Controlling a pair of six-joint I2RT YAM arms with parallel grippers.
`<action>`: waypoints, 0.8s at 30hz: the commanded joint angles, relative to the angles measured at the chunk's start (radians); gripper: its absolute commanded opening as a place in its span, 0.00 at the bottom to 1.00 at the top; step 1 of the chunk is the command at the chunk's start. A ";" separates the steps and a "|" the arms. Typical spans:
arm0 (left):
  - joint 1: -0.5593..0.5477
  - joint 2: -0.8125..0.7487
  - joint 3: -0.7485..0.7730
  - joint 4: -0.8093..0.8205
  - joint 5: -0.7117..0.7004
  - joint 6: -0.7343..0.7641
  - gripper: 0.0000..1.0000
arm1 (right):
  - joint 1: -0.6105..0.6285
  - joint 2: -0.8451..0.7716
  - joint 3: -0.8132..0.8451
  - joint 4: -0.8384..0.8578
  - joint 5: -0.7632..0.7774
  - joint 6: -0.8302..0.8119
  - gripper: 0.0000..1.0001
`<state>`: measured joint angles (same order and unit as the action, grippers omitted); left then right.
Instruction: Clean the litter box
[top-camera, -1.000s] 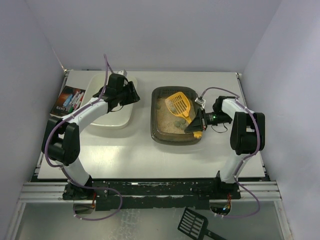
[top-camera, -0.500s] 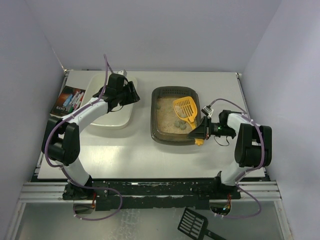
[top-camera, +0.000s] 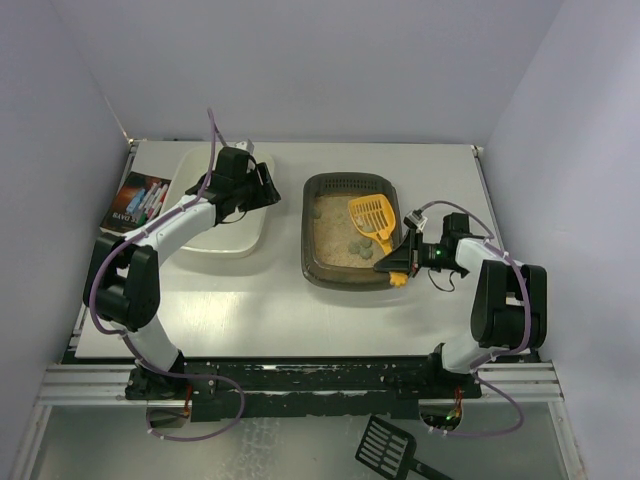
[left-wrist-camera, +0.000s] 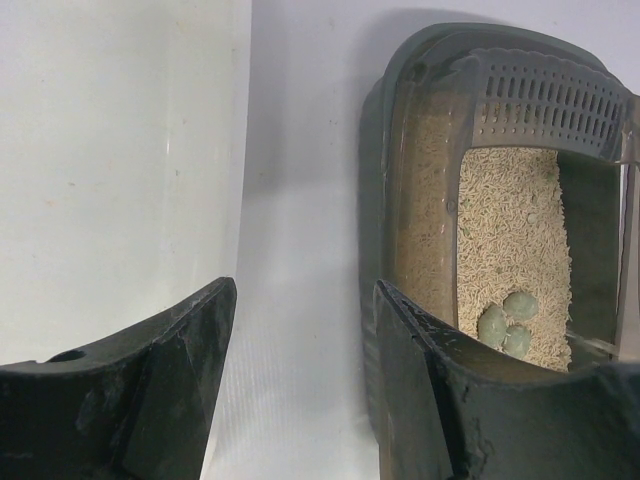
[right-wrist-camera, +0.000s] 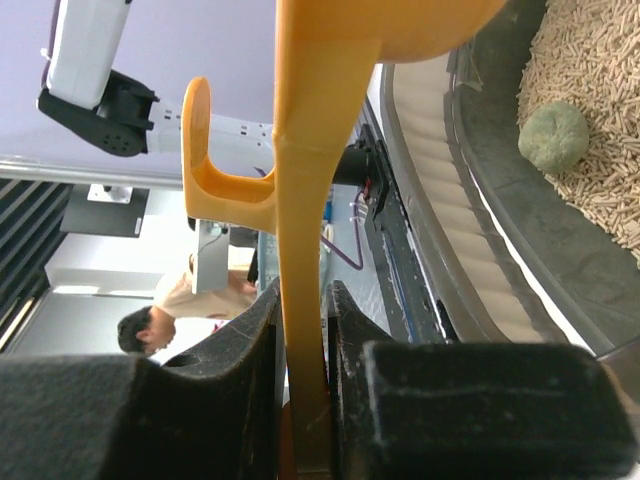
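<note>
The dark brown litter box (top-camera: 311, 240) holds beige litter and grey-green lumps (top-camera: 358, 243). A yellow slotted scoop (top-camera: 372, 215) hangs over its right half, head tilted. My right gripper (top-camera: 397, 263) is shut on the scoop's handle at the box's near right corner. In the right wrist view the handle (right-wrist-camera: 300, 190) runs up between the jaws of the right gripper (right-wrist-camera: 300, 300), beside the box rim (right-wrist-camera: 500, 230) and one lump (right-wrist-camera: 553, 138). My left gripper (top-camera: 268, 188) is open and empty between the tub and the box. The left wrist view shows the left gripper (left-wrist-camera: 305, 290), the box wall (left-wrist-camera: 420, 200) and lumps (left-wrist-camera: 505, 322).
A white plastic tub (top-camera: 222, 215) stands left of the litter box, also seen in the left wrist view (left-wrist-camera: 100, 150). A dark printed packet (top-camera: 138, 200) lies at the table's left edge. A black scoop (top-camera: 388, 447) lies below the table's front rail.
My right gripper has drawn back toward the near right corner of the box, taking the scoop head a little to the right. The left arm has stayed in place.
</note>
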<state>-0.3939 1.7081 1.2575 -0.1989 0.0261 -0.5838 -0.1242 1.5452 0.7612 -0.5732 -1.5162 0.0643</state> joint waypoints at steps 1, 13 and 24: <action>0.006 0.001 0.015 0.014 0.013 -0.001 0.68 | 0.004 -0.019 0.034 -0.047 -0.038 -0.047 0.00; 0.006 0.018 0.034 0.007 0.052 0.005 0.71 | 0.018 0.017 0.151 -0.118 0.281 -0.075 0.00; 0.006 -0.010 0.008 0.028 0.026 0.023 0.73 | 0.051 -0.053 0.400 -0.356 0.663 -0.201 0.00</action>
<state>-0.3939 1.7168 1.2594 -0.1982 0.0475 -0.5758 -0.0940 1.5539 1.1004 -0.8379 -1.0344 -0.0887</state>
